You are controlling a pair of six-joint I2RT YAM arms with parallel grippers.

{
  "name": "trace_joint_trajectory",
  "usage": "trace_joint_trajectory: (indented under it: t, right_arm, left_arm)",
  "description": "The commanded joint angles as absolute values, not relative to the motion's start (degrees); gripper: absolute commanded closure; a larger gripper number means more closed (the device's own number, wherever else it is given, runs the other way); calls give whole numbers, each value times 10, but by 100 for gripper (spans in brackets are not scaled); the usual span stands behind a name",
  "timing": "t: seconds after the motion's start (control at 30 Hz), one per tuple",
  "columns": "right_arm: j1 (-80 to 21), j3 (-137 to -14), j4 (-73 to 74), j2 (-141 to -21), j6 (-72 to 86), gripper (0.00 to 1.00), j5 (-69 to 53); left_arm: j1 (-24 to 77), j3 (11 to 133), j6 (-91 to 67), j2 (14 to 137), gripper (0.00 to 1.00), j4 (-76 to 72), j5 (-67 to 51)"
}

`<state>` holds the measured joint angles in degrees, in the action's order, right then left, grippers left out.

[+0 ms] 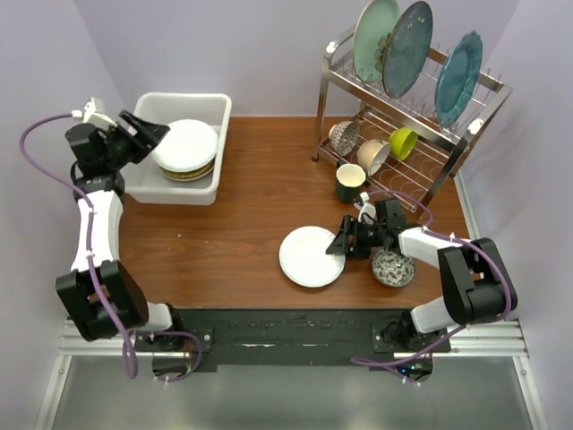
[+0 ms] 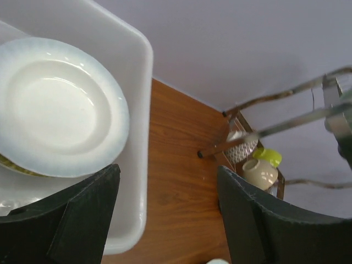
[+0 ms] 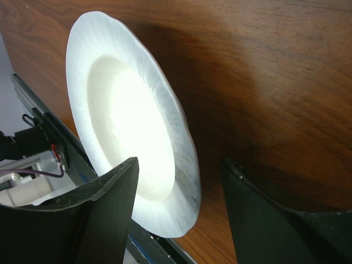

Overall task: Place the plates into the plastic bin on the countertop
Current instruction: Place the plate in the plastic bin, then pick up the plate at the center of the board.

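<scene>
At the upper left of the top view, the left hand [image 1: 143, 130] was held wide and empty at the bin [image 1: 170, 193], its fingers spread beside the stack [image 1: 186, 148] of plates already laid inside. In the left wrist view the left hand [image 2: 168, 170] was seen gaping over the bin [image 2: 137, 110] wall, with the stack [image 2: 60, 110] topped by a glossy white plate shading to pale grey at its rim. The bin was judged to be smooth white plastic with rounded corners.

Across the desk [image 1: 251, 206], a reddish wood-grain surface, one plate [image 1: 309, 257] was left lying flat at lower centre. The right hand [image 1: 345, 240] was set at its right edge, spread wide, nothing gripped. In the right wrist view the plate [image 3: 132, 126] showed a thin, faintly ribbed rim reaching between the fingers of the right hand [image 3: 180, 165].

The step in hand was judged to be the pickup of this plate. A close on the thin, slick rim would be called for next, then a lift and a long carry to the bin.
</scene>
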<state>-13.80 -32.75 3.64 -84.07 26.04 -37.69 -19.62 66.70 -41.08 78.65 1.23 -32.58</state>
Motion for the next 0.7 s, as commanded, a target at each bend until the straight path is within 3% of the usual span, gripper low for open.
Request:
trace_joint_trajectory:
  t: [0.0,0.37,0.67]
  right_arm:
    - [-138,-329,28,-847,258,36,-388]
    - [-138,-332,20,-867,257,34,-400]
    - [-138,-336,29,-869,250,34,-401]
  left_arm:
    - [-108,676,-348,745,24,92,-324]
    - [80,569,-324,709,24,133,-293]
    - [206,406,-380,681,25,80,-258]
